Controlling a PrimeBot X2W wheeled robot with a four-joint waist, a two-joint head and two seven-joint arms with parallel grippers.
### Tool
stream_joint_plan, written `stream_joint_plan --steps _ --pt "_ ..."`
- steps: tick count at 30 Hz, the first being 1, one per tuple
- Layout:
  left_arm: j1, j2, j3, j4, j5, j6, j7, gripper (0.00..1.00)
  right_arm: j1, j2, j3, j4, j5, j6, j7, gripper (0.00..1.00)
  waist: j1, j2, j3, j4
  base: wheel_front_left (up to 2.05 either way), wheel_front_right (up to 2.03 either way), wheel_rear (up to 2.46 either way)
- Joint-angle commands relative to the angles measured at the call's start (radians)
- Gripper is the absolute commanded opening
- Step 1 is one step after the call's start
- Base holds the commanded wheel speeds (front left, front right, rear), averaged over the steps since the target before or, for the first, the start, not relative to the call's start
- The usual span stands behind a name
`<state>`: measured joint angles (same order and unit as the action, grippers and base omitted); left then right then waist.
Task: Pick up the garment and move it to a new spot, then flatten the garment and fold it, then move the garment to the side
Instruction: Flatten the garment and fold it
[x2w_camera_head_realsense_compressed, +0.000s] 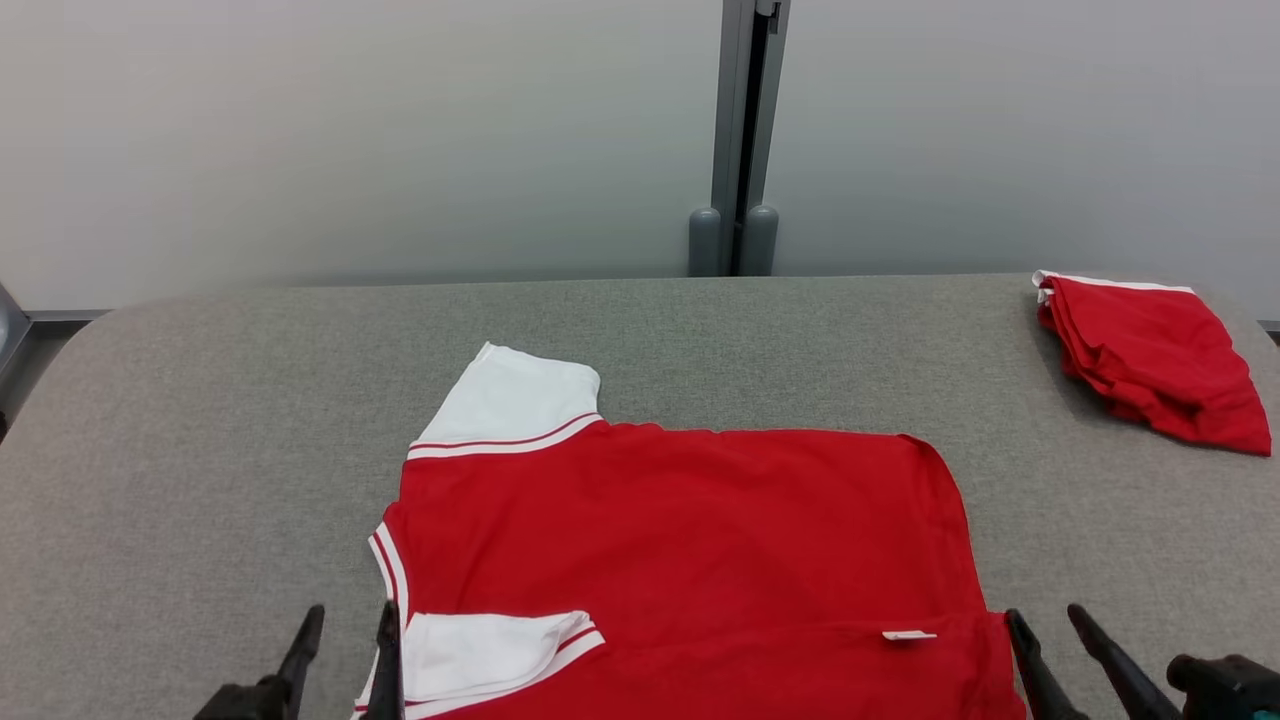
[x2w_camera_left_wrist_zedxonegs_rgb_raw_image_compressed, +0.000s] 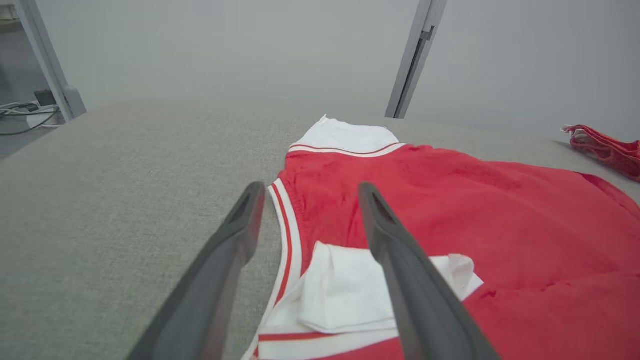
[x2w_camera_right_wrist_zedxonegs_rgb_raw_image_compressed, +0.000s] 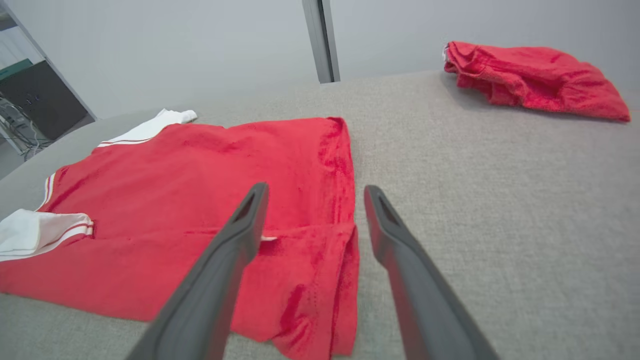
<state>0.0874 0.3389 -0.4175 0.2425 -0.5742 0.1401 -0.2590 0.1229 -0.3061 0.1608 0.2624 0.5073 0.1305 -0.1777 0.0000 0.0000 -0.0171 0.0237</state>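
With both claws hanging empty at the near edge of the table (x2w_camera_head_realsense_compressed: 200, 450), what matters to me is how the garment (x2w_camera_head_realsense_compressed: 680, 530) lies between them. It is spread flat at the middle of the table, straight out at 12 o'clock from me. Its long axis runs 9 to 3, collar end toward 9 and hem toward 3.

The left claw (x2w_camera_head_realsense_compressed: 350, 610) sits at 7 o'clock in my head view, fingers well apart and holding nothing. In its wrist view, one finger is over bare table and the other over the near sleeve (x2w_camera_head_realsense_compressed: 480, 650), with the striped collar edge showing between them. The right claw (x2w_camera_head_realsense_compressed: 1045, 612) sits at 5 o'clock, also spread and empty. In its wrist view the hem shows between its fingers, near the corner.

The near long edge looks turned over onto the body, with the sleeve on top. The far sleeve (x2w_camera_head_realsense_compressed: 515, 400) sticks out flat at 11 o'clock. I judge each arm owns its own end: left for collar and sleeves, right for hem. A second red garment (x2w_camera_head_realsense_compressed: 1150, 350) lies bunched at 2 o'clock, well apart.
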Motion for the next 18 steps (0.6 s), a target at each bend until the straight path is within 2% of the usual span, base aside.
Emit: stream_joint_plan --steps 1,9,18 --pt "-0.031 -0.009 0.027 -0.031 0.034 0.006 -0.007 1.00 -0.023 0.009 -0.014 -0.017 -0.023 0.001 -0.020 1.00 0.0000 0.0000 -0.001 -0.005 0.00 0.00 0.00" --pt "-0.057 -0.085 0.162 -0.143 0.208 -0.025 -0.007 1.00 -0.076 0.071 -0.079 -0.087 -0.149 0.000 -0.080 1.00 0.0000 0.0000 0.000 -0.021 0.00 0.00 0.00" --pt "-0.062 -0.152 0.276 -0.131 0.340 -0.079 -0.007 1.00 -0.105 0.165 -0.151 -0.110 -0.261 0.001 -0.088 1.00 0.0000 0.0000 0.005 -0.037 0.00 0.00 0.00"
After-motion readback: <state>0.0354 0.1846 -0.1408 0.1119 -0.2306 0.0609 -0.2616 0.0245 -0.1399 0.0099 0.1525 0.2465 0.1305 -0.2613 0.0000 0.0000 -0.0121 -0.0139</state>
